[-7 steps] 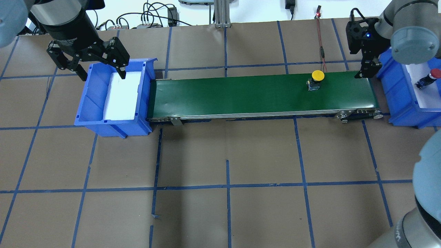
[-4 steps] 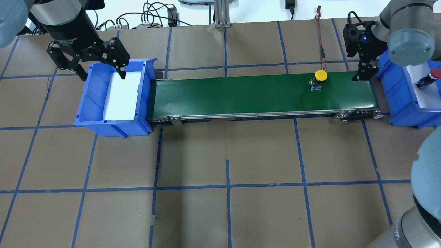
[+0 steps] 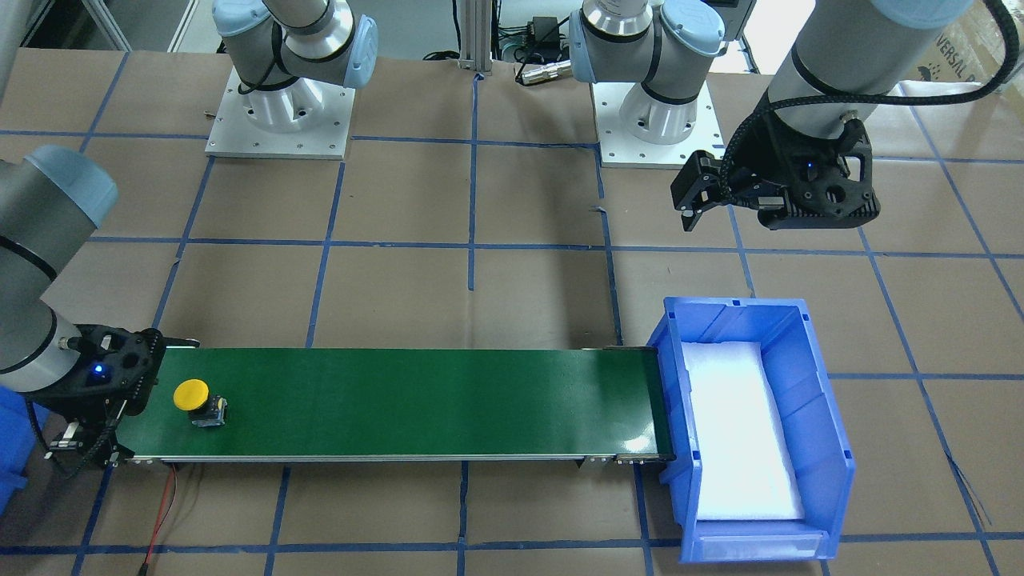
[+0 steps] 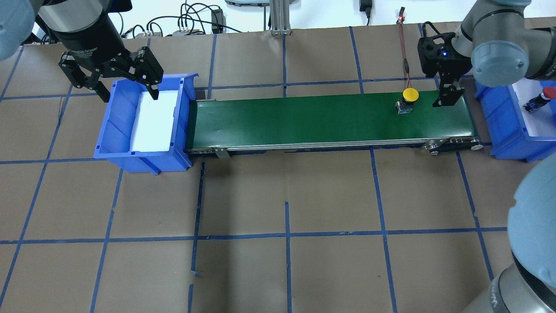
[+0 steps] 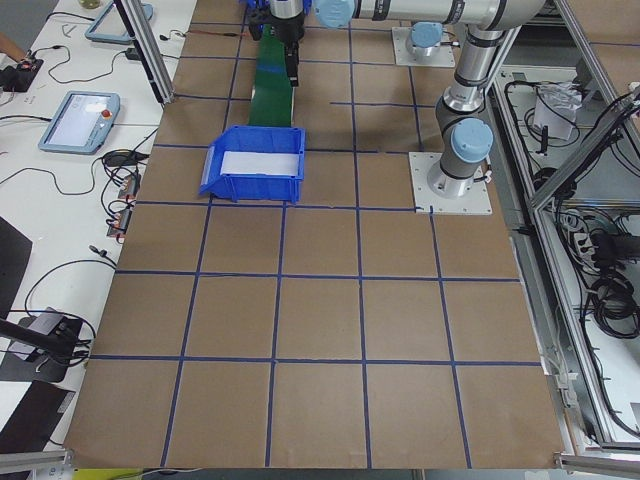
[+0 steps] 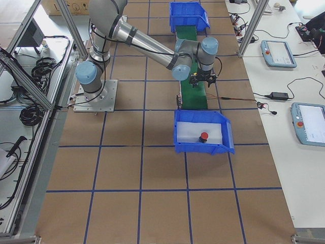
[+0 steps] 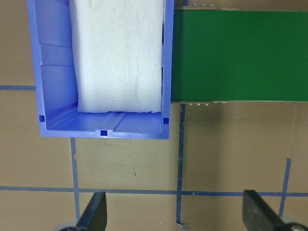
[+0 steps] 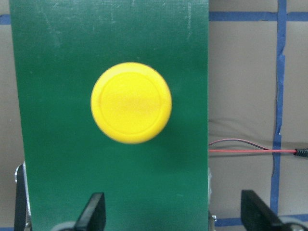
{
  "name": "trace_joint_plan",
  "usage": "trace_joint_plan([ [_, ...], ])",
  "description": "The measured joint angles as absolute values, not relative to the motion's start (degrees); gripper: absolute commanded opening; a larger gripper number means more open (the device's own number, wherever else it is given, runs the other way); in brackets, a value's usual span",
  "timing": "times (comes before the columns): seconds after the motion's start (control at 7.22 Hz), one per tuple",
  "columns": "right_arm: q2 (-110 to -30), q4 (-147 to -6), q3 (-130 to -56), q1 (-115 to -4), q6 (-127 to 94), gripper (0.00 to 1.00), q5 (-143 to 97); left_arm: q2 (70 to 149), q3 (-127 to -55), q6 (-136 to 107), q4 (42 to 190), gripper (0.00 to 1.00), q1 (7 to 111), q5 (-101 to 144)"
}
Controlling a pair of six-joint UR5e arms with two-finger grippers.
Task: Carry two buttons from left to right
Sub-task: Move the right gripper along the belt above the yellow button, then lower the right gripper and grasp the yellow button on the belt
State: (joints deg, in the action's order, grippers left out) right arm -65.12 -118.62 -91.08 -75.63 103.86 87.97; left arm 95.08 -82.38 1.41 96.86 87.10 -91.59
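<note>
The yellow button [image 4: 409,99] stands upright on the green conveyor belt [image 4: 304,117] near its right end; it also shows in the front view [image 3: 196,398] and near the middle of the right wrist view [image 8: 131,102]. My right gripper [image 4: 446,93] hangs open and empty above the belt, just right of this button; its open jaws frame the lower edge of the wrist view [image 8: 175,214]. The red button [image 4: 548,93] lies in the right blue bin [image 4: 508,143]. My left gripper [image 4: 128,89] is open and empty above the far end of the left blue bin [image 4: 143,163].
The left bin holds only a white foam liner [image 7: 118,53]. A red wire [image 4: 406,65] runs from the back of the table to the belt's far edge. Cables and an aluminium post stand along the back. Blue tape lines grid the brown table.
The yellow button has travelled right along the belt. My right gripper has moved left from the bin's edge to above the belt's end, closer to the button. The left arm has not moved.
</note>
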Motion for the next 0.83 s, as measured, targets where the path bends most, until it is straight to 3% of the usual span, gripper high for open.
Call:
trace_joint_plan([
  [0.83, -65.67, -118.68, -93.83, -77.58, 104.02, 0.98, 89.22, 95.02, -82.44, 1.4, 96.86, 1.0, 87.1, -91.59],
])
